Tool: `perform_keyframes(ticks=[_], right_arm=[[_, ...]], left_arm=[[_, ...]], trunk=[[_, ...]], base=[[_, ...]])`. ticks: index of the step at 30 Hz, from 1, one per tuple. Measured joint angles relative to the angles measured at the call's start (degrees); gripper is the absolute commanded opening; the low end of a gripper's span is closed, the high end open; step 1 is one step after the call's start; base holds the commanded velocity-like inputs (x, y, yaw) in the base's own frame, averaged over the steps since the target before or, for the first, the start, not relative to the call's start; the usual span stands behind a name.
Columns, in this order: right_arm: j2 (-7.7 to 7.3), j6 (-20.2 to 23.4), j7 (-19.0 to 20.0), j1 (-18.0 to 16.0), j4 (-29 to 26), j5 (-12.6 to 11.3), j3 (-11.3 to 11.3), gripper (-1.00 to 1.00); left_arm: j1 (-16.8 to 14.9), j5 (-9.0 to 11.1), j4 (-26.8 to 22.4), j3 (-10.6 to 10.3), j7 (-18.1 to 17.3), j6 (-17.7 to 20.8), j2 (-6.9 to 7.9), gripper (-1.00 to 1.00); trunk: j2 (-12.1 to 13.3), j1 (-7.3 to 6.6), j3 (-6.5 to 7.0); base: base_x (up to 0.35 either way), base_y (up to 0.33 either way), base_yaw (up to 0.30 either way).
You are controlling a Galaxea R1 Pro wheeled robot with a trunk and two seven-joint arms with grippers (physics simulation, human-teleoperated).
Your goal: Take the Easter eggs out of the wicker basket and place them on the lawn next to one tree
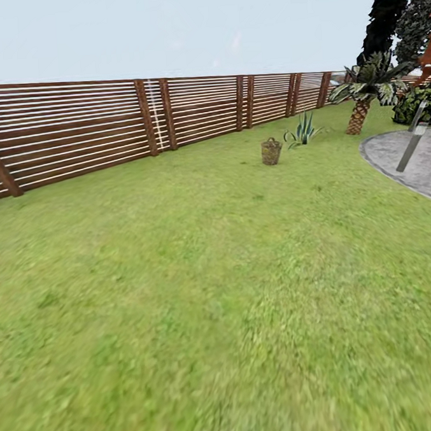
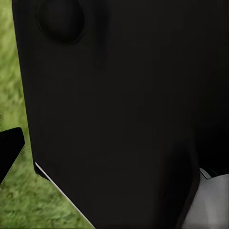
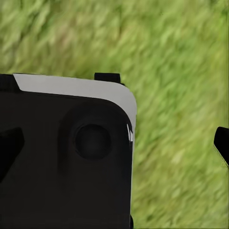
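Note:
The wicker basket (image 1: 271, 151) stands small and far off on the lawn (image 1: 200, 274), near the wooden fence. At this distance I cannot make out the Easter eggs. Dark green mottled foliage of a tree (image 1: 419, 18) shows at the far right edge, its trunk out of view. In the left wrist view, my left gripper (image 2: 114, 152) hangs over grass beside a black part of the robot, with one fingertip (image 2: 9, 150) at the frame's edge. My right gripper (image 3: 114, 148) is open over grass, its fingertips (image 3: 222, 143) far apart and nothing between them.
A slatted wooden fence (image 1: 108, 123) runs along the back. A spiky plant (image 1: 301, 132) and a short palm (image 1: 361, 98) stand right of the basket. A near-black tree (image 1: 383, 17) rises behind them. Grey paving (image 1: 406, 159) with a leaning post (image 1: 412, 141) lies at the right.

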Motion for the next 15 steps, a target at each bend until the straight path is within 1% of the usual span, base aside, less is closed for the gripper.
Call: perform_keyframes(ticks=[2, 5, 15], right_arm=[[0.02, -0.02, 0.03, 0.01, -0.01, 0.03, 0.00, 1.00], [0.05, -0.06, 0.16, 0.02, -0.02, 0.04, 0.00, 1.00], [0.08, -0.07, 0.27, 0.02, -0.02, 0.04, -0.03, 1.00]], left_arm=[[0.00, -0.02, 0.00, 0.00, 0.00, 0.00, 0.00, 1.00], [-0.01, -0.01, -0.01, 0.00, 0.01, 0.00, 0.00, 1.00], [0.00, -0.01, -0.01, 0.00, 0.00, 0.00, 0.00, 1.00]], trunk=[[0.00, 0.00, 0.01], [0.00, 0.00, 0.05], [0.00, 0.00, 0.27]], base=[[0.337, 0.000, -0.148], [0.337, 0.000, -0.229], [0.337, 0.000, -0.268]])
